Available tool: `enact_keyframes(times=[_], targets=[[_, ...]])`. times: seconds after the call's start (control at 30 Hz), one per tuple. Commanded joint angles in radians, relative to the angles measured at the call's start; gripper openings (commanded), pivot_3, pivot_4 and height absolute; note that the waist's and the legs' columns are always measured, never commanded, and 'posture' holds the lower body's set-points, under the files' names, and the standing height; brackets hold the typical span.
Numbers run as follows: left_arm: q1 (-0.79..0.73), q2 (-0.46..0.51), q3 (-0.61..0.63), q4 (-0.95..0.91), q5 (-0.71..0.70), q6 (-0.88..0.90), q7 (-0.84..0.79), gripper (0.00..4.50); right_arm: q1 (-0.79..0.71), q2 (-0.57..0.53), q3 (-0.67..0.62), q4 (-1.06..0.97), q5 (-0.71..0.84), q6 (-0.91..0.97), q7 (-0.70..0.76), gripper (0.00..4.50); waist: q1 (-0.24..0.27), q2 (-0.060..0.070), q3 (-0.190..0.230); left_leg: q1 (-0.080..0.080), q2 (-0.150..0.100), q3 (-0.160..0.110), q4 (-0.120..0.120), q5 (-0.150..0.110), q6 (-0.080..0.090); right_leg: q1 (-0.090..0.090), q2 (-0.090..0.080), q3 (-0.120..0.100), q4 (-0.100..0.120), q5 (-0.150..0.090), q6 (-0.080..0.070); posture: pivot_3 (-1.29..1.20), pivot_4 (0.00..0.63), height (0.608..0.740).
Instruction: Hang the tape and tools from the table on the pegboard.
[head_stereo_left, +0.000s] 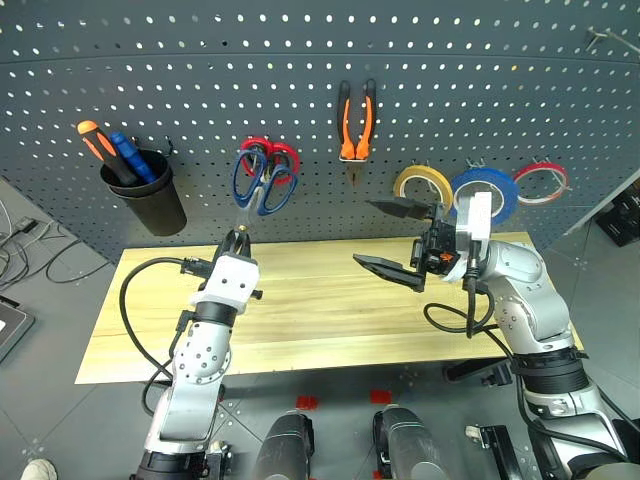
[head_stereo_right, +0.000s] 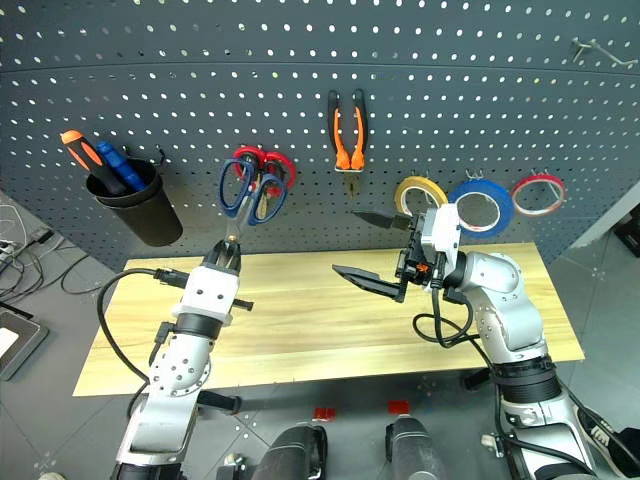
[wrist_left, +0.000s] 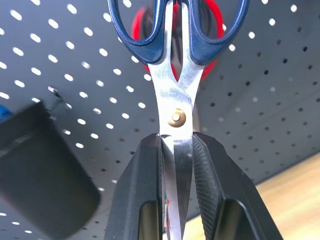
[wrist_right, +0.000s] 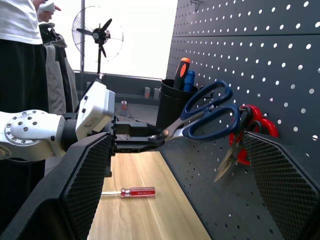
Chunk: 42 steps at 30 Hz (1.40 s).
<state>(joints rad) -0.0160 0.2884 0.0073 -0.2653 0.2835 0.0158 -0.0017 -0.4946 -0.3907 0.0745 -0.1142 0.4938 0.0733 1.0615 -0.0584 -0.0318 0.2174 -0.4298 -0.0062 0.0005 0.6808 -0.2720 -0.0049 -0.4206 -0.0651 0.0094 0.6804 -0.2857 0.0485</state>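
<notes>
1. The left gripper (head_stereo_left: 240, 236), centre-left of the head view, has its jaws clamped on the blades of the blue-handled scissors (head_stereo_left: 262, 183); the blade tips are hidden between them.
2. The scissors' handles overlap the red-handled scissors (head_stereo_left: 281, 153) on the pegboard (head_stereo_left: 320, 60).
3. The right gripper (head_stereo_left: 393, 238), right of centre, has its jaws spread wide and holding nothing.
4. A red-handled screwdriver (wrist_right: 129, 192) lies on the table (head_stereo_left: 320, 320).
5. The blue tape (head_stereo_left: 495, 190) and the orange pliers (head_stereo_left: 356, 122) hang on the pegboard.

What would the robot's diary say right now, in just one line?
left tool: shut on blue scissors, handles up at pegboard | right tool: open, holds nothing | pliers, tape: hung | red screwdriver: on table
</notes>
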Motion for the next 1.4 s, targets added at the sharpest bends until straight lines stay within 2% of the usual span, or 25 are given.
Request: enact_keyframes(times=[0.03,0.3,0.33,0.7,0.87,1.07,1.3,1.4], targets=[[-0.029,0.001,-0.003,0.004,-0.018,0.0,-0.031,0.53,0.005,-0.007,-0.024,-0.03,0.006,-0.015,-0.007,4.5,0.0,0.0,0.0,0.0,0.0,0.0,0.0,0.0,0.0,0.0,0.0,0.0,0.0,0.0,0.0,-0.17,0.167,0.74],[-0.098,-0.002,0.038,0.065,-0.041,0.046,-0.033,0.53,0.021,-0.015,-0.022,-0.033,-0.001,-0.02,0.001,4.5,-0.002,0.0,-0.001,0.0,0.0,0.0,0.001,0.0,0.0,0.0,0.0,0.0,0.001,0.0,0.0,-0.17,0.18,0.74],[-0.103,0.002,0.04,0.072,-0.041,0.046,-0.034,1.27,0.025,-0.017,-0.02,-0.032,-0.004,-0.023,0.005,4.5,-0.002,0.0,-0.001,0.0,0.0,0.0,0.001,0.0,0.0,0.0,0.0,0.0,0.001,0.0,0.0,-0.17,0.18,0.74],[-0.064,0.004,0.04,0.064,-0.033,0.054,-0.043,4.46,0.041,-0.026,-0.005,-0.037,-0.01,-0.03,0.02,4.5,-0.002,0.0,-0.001,0.001,0.0,0.0,0.001,0.0,0.0,0.0,0.0,0.001,0.001,0.0,0.0,-0.16,0.191,0.74],[0.01,-0.02,0.066,0.047,-0.044,0.121,-0.028,4.46,0.068,-0.045,0.03,-0.039,-0.038,-0.043,0.054,4.5,-0.002,0.001,-0.001,0.001,0.0,0.001,0.001,-0.001,0.002,0.001,0.0,0.002,0.001,0.0,0.0,-0.16,0.219,0.74],[0.102,-0.033,0.155,-0.004,-0.11,0.286,-0.047,4.46,0.058,-0.052,0.136,0.07,-0.213,-0.114,0.048,4.5,-0.005,0.001,0.004,0.003,0.001,0.0,0.001,-0.003,0.005,0.002,0.0,0.004,0.001,0.0,0.0,-0.13,0.285,0.74],[0.074,0.05,0.268,0.05,-0.219,0.456,-0.143,4.46,-0.025,0.035,0.209,0.119,-0.309,-0.08,-0.036,4.5,-0.006,0.003,0.057,0.014,0.001,-0.001,0.0,-0.004,0.006,0.012,0.0,0.004,0.0,0.0,-0.001,-0.11,0.378,0.74],[0.005,0.086,0.314,0.108,-0.282,0.511,-0.182,4.46,-0.058,0.056,0.225,0.125,-0.323,-0.046,-0.047,4.5,-0.002,0.003,0.083,0.014,0.001,-0.002,0.0,-0.004,0.006,0.012,0.0,0.003,0.001,0.0,-0.001,-0.1,0.413,0.74]])
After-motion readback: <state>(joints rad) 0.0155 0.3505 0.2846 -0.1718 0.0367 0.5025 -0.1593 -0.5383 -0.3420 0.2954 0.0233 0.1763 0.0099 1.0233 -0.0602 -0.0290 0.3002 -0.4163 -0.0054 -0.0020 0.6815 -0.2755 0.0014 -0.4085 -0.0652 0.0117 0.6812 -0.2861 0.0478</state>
